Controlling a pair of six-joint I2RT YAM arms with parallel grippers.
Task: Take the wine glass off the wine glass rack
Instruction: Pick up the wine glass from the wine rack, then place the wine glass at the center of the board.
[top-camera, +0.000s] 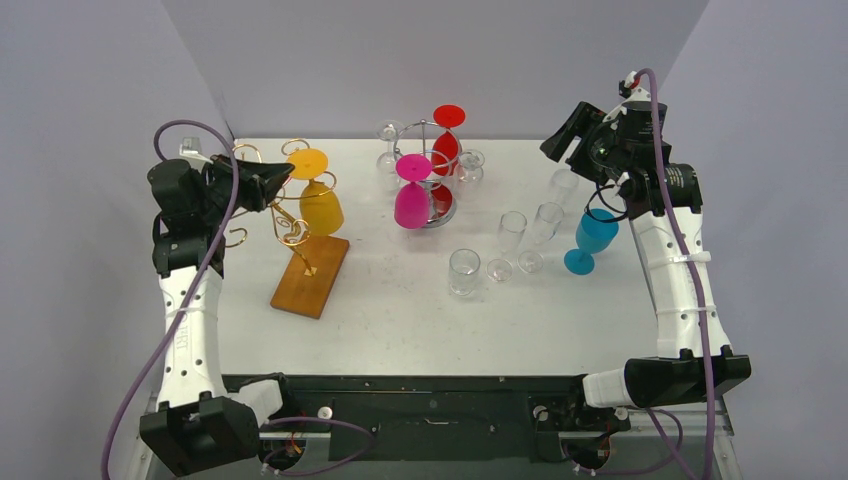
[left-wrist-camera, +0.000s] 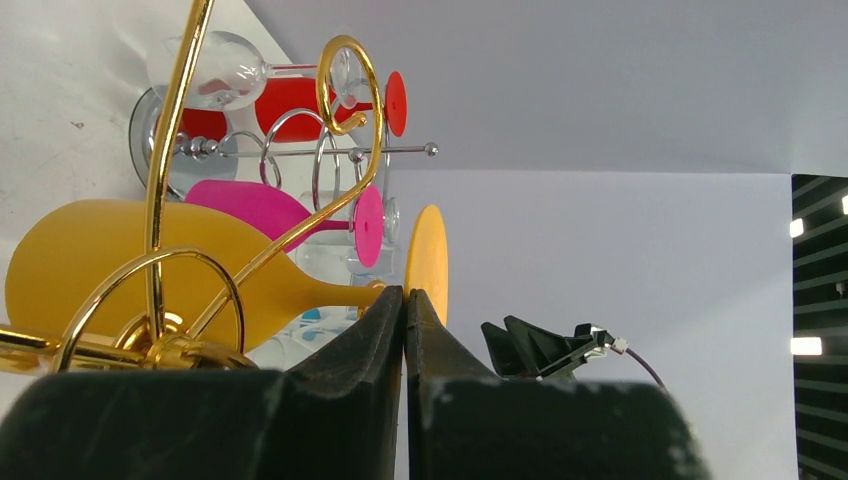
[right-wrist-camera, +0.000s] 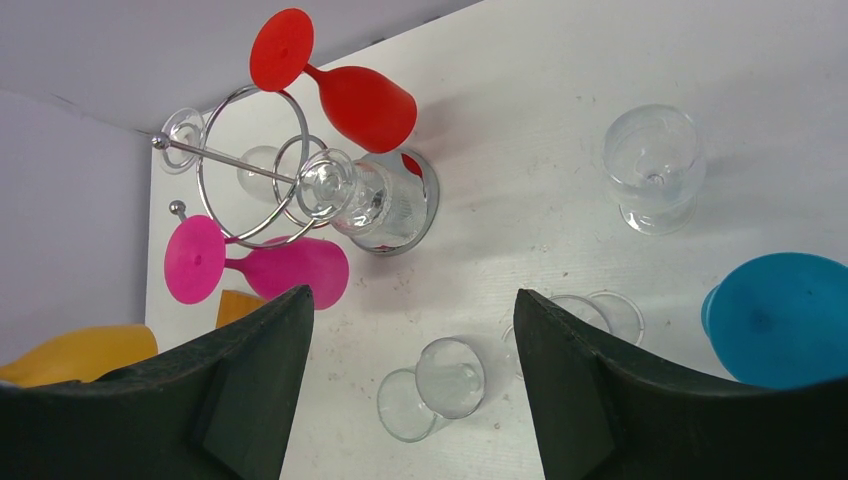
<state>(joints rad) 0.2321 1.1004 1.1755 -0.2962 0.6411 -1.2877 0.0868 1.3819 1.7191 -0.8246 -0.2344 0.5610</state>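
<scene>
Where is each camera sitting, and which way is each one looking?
Top external: above and behind, looking down at the table; left arm and right arm show.
Left wrist: on the shut left gripper, looking across at the yellow glass.
Right wrist: on the open right gripper, looking down at the pink glass.
Shared: both wrist views show the pink glass and red glass.

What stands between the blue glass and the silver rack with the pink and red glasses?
In the top view, two tall clear glasses stand between the blue glass and the silver rack.

Table (top-camera: 420, 330): gold rack (top-camera: 310, 275), chrome rack (top-camera: 446, 210), glasses (top-camera: 463, 272)
</scene>
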